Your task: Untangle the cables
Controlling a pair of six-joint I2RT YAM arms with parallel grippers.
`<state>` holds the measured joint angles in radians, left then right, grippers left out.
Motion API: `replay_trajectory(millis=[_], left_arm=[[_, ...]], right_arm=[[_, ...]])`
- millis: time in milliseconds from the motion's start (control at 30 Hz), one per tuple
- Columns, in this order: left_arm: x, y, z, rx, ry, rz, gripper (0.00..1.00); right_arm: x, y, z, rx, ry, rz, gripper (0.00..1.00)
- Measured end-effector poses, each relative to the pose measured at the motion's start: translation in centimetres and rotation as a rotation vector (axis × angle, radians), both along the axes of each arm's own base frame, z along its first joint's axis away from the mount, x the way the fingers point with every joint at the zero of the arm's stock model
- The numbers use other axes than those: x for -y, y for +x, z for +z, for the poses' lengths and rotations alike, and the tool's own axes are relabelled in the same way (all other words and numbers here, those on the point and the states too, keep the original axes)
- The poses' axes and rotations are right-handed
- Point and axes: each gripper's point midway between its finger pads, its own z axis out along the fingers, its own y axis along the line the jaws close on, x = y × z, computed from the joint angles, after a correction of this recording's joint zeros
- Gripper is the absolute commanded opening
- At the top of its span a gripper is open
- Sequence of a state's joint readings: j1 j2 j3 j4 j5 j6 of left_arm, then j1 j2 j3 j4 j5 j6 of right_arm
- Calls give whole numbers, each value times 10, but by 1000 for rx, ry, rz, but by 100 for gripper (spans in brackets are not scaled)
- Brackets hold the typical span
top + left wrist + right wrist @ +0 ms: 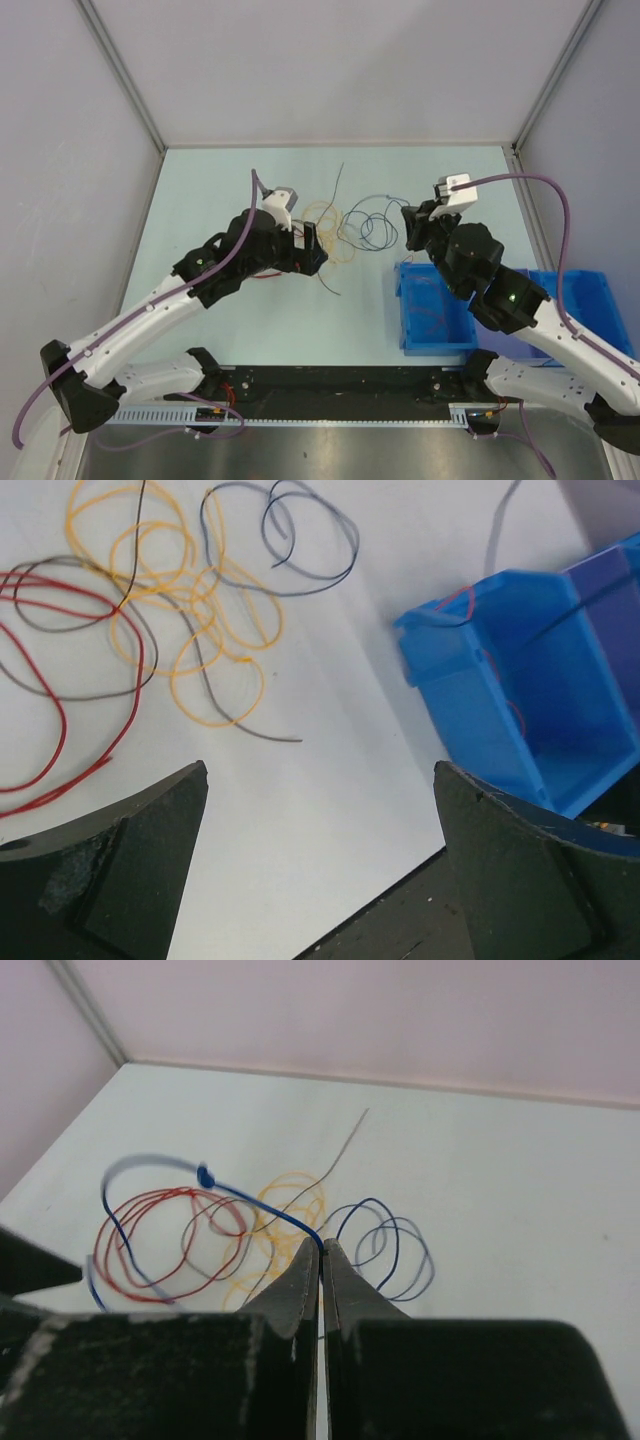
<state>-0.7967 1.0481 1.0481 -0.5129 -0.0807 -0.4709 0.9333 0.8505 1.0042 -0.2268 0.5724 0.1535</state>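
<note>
The cables (345, 225) lay loosely tangled on the table (250, 320), nearer its far edge. The right gripper (321, 1248) was pinched shut on a blue cable (255, 1203), and the left gripper (320, 780) was spread wide and empty just beside the orange loops (190, 630). Drawing the blue cable out slowly toward the blue bin (403, 310) at the near right edge looked wisest, with the left pinning the other loops so they would not drag along.

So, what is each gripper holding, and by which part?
Right gripper pinches the blue cable between its fingertips; whether at an end is hidden. Left gripper, open, holds nothing.
</note>
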Motion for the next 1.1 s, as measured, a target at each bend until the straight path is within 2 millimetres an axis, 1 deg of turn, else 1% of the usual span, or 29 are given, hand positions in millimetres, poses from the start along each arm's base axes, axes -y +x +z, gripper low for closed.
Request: replay_trajectory(millis=[67,133,200,333,367,433,533,700,800,867,1100], left_arm=[[-6,-2,-12,-22,31,12,100],[-13,-3,-28,-57,77,30,100],[-19,-4,-43,-96,132,50,100],[-27,-5,-65,-152,207,69,100],[-29,-6,-69,-160,218,71,100],[-33,-9,-75,-173,236,74,100],[-35,-10,-78,-181,245,75,100],[-36,-12,-81,-189,248,77,100],[-37,-13,-84,-193,252,76,100],[-39,-15,-87,-197,258,76,100],[-51,-27,-98,-198,258,76,100]], right_arm=[[14,7,7,6,-5,-48,0],[32,15,14,7,-12,-111,0],[51,23,20,7,-11,-175,0],[94,34,29,4,1,-298,0],[104,35,31,2,3,-324,0],[118,34,34,-1,8,-359,0],[134,33,35,-13,3,-402,0],[159,33,20,-70,-35,-491,0],[182,32,7,-122,-65,-577,0],[199,29,-2,-157,-81,-640,0],[250,12,-15,-225,-90,-856,0]])
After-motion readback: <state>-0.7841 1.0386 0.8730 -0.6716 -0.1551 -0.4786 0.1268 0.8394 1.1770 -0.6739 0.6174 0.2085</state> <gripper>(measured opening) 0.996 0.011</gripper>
